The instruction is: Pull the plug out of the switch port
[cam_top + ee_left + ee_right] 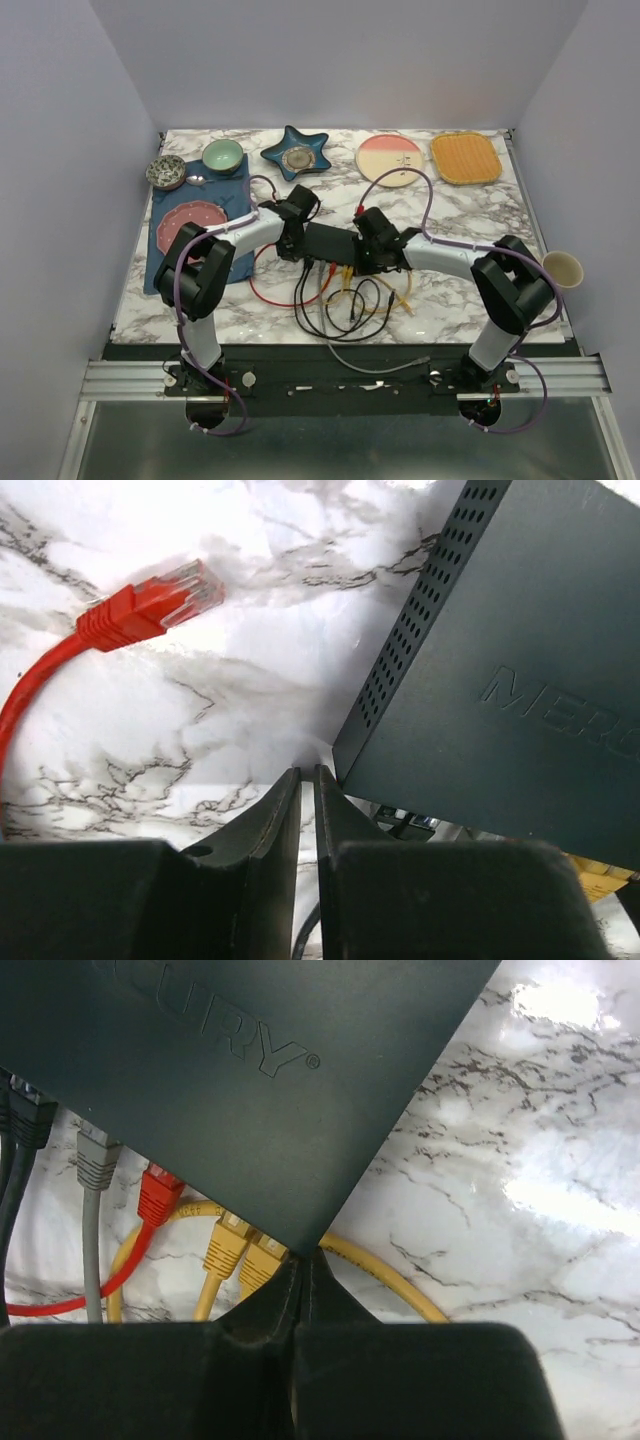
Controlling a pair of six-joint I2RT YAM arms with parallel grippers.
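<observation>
We see the right gripper (303, 1265) with jaws together at the switch (250, 1070) corner; grey plug (96, 1157), red plug (158, 1193), two yellow plugs (240, 1250) seated along its edge, marble table (520, 1160) beneath.

Your marble worktop (470, 215) carries the black switch (328, 243) at its middle, with red, yellow, black and grey cables (345, 300) looped just in front of it. Along the far edge you have a starfish dish (296, 152), a round plate (390, 158) and an orange mat (465, 158). At the left lies a blue cloth (165, 235).
</observation>
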